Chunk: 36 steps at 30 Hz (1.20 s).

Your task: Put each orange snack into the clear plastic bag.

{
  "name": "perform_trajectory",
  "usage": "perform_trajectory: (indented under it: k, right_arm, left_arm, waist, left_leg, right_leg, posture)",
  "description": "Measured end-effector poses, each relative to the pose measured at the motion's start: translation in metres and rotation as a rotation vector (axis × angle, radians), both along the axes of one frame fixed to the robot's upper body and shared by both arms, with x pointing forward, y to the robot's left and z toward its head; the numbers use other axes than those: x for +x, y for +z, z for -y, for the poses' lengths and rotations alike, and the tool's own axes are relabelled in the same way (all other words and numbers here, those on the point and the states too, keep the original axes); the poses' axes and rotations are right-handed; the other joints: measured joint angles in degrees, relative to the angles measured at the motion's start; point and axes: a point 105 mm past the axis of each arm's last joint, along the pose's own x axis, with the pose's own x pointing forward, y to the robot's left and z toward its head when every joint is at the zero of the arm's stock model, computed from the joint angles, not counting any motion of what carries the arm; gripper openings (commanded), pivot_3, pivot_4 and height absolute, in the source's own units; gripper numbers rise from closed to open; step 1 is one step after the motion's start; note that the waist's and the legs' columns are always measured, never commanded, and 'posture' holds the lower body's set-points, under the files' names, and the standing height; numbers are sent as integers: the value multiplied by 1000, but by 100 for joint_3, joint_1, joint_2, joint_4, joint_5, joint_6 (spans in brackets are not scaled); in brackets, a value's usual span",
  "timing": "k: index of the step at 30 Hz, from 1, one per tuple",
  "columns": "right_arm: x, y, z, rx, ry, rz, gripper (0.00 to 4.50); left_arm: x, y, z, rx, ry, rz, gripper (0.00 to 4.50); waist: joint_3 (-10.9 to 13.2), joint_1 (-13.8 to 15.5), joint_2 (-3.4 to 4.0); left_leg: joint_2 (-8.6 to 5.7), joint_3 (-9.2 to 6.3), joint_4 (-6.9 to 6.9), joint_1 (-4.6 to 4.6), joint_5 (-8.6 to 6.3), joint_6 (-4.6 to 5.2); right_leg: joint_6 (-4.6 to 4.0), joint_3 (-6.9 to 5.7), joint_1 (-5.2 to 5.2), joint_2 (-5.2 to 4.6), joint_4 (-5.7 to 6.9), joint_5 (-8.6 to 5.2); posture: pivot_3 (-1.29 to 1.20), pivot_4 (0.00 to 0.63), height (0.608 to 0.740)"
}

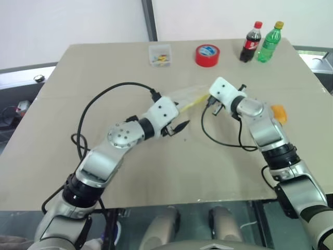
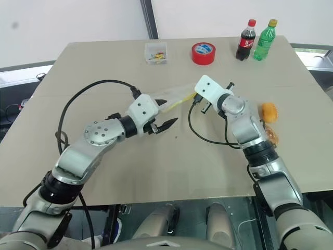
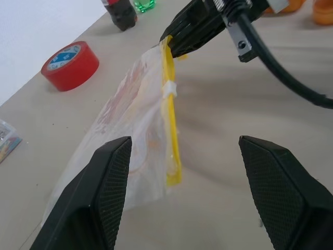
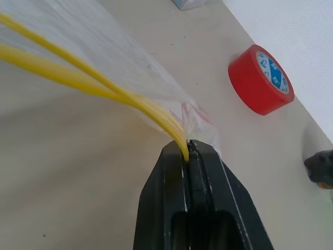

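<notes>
1. Beige table [image 1: 171, 166], head views: clear plastic bag [image 1: 188, 97] hangs between both arms; right gripper [image 1: 207, 102] pinches its yellow seal end. Two orange snacks [image 2: 269, 111] lie beside the right forearm.
2. Left wrist view: left gripper [image 3: 182, 182] jaws spread, bag just beyond, untouched.
3. Right wrist view: fingers [image 4: 177, 203] pressed together on seal; red tape roll [image 4: 261, 79] nearby.

Bare worktop [image 1: 171, 166] lies open below both arms. The clear plastic bag [image 3: 135, 120] hangs between the grippers. At the far edge stand a small clear box [image 1: 159, 54], red tape roll [image 1: 207, 55] and two bottles [image 1: 263, 42].
</notes>
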Motion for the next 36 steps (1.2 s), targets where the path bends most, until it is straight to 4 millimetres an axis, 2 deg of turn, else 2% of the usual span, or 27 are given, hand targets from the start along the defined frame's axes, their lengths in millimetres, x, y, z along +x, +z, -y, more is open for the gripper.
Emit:
perform_trajectory:
  k: [4, 7, 13, 19, 23, 26, 27, 29, 30, 34, 36]
  right_arm:
    - [-1, -1, -1, -1, -7, -7, 0]
    - [-3, 1, -6, -2, 1, -3, 0]
    - [-4, 3, -7, 1, -9, 1, 0]
    - [-11, 1, -3, 0, -25, 19, 0]
    - [-28, -6, 2, 14, -2, -2, 0]
    - [-39, -8, 8, 59, -4, -32, 868]
    - [-41, -7, 15, 82, -30, -37, 1368]
    - [-48, -4, 33, 174, -111, -46, 1368]
    - [-50, -4, 35, 194, -121, -55, 1368]
    - [-66, -6, 27, 375, -101, -159, 27]
    - [-72, -3, 19, 477, -77, -209, 27]
  left_arm:
    - [5, 0, 3, 9, 4, 9, 3470]
    - [8, -1, 5, 20, 2, 8, 2754]
    - [13, -3, 6, 40, 1, 6, 74]
    - [17, -4, 1, 58, -35, 14, 74]
    - [23, 3, -10, 8, -96, 33, 74]
    - [28, -1, -18, 11, -108, 30, 0]
    - [30, -1, -20, 11, -110, 36, 0]
    - [35, -1, -30, 16, -99, 54, 0]
    - [36, 0, -30, 16, -101, 59, 0]
    - [37, 3, -27, 22, -122, 91, 0]
    - [36, 5, -25, 24, -133, 102, 0]
  waist:
    - [0, -1, 0]
    - [0, -10, 0]
    - [0, -8, 0]
    - [0, -8, 0]
    - [0, 10, 0]
    - [0, 13, 0]
    - [0, 22, 0]
    - [0, 31, 0]
    - [0, 19, 0]
    - [0, -6, 0]
    - [0, -8, 0]
  left_leg:
    - [0, 0, 2, 0, 0, 0]
    - [0, 0, 2, 0, 0, 0]
    - [0, -1, 6, 0, 0, 0]
    - [0, 0, 6, 0, 0, 0]
    - [0, -3, 8, -2, 0, 0]
    - [-2, -3, 13, -4, 0, 0]
    - [-2, -5, 13, -4, 0, 0]
    - [-2, -9, 13, -4, 0, 0]
    - [-2, -7, 13, -4, 0, 0]
    - [-1, -6, 14, -4, 0, 0]
    - [-1, -6, 15, -3, 0, 1]
  right_leg:
    - [0, 0, 0, 0, 2, 0]
    - [0, 0, -1, 0, 5, 0]
    - [0, 0, -2, 0, 10, 0]
    - [0, 0, -5, -1, 12, 0]
    - [0, -2, -5, -2, 11, 0]
    - [1, -2, -4, -4, 12, 0]
    - [1, -3, -4, -4, 12, 1]
    - [1, -6, -4, -3, 15, 0]
    - [1, -4, -4, -4, 16, 0]
    - [1, -3, -5, -4, 19, 1]
    - [1, -3, -4, -3, 22, 0]
  posture:
    - [0, 150, 740]
    - [0, 150, 740]
    - [0, 150, 740]
    - [0, 150, 740]
    - [0, 150, 740]
    - [0, 150, 740]
    - [0, 150, 740]
    - [0, 150, 740]
    - [0, 150, 740]
    - [0, 150, 740]
    - [0, 150, 740]
